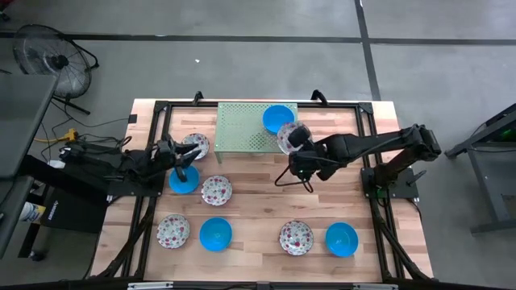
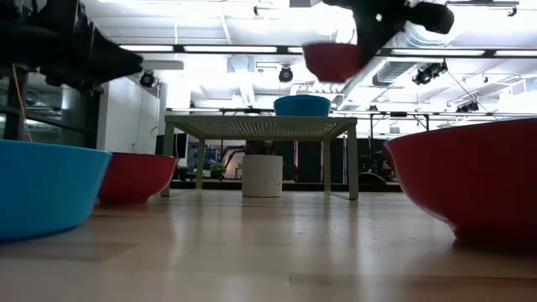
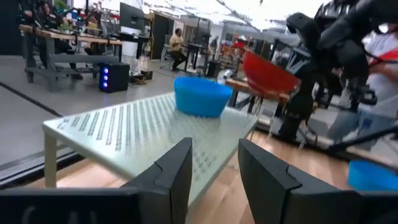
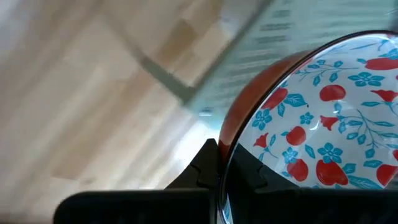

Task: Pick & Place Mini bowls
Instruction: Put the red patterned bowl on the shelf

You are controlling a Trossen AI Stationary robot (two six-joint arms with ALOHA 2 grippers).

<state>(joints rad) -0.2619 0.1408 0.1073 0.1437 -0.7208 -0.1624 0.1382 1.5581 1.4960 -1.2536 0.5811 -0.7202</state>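
My right gripper (image 1: 297,150) is shut on a mini bowl (image 1: 290,135), white with red and blue flowers inside and red outside. It holds the bowl in the air over the near right corner of the pale green rack (image 1: 246,127). A blue mini bowl (image 1: 278,118) stands on the rack's top at the far right. My left gripper (image 3: 214,177) is open with nothing between its fingers. It points level toward the rack from the table's left side, beside a floral bowl (image 1: 196,145) and a blue bowl (image 1: 184,180). My right gripper pinches the floral bowl's rim (image 4: 225,155), one finger inside the bowl and one on its red outer wall. The fingers slant down at it from the table's right side. The bowl (image 2: 333,60) is lifted clear above the rack's top and tilted.
More mini bowls stand on the wooden table: a floral one (image 1: 216,190) near the middle, then a floral (image 1: 172,231), a blue (image 1: 215,234), a floral (image 1: 296,238) and a blue (image 1: 341,239) along the near side. The rack's left part is bare.
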